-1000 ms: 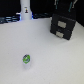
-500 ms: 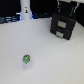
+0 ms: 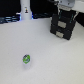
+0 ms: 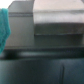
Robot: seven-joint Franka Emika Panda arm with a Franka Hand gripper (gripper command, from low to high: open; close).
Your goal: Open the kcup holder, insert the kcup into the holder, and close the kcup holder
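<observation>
arm above holder, kcup on table

in the exterior view we see the holder (image 3: 63,24) at the far side, toward that view's right, with the arm (image 3: 66,6) directly above it. we cannot tell whether the gripper is open or closed. the kcup (image 3: 26,60) sits on the white table (image 3: 55,60), well apart from the holder. the wrist view shows blurred dark surfaces and a teal patch (image 4: 4,29)

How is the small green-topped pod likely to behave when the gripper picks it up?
The kcup looks small and probably light, so it may tip or skid if nudged off-centre. Its rounded body could roll once toppled. It stands alone on the white table, apart from the kcup holder.
</observation>
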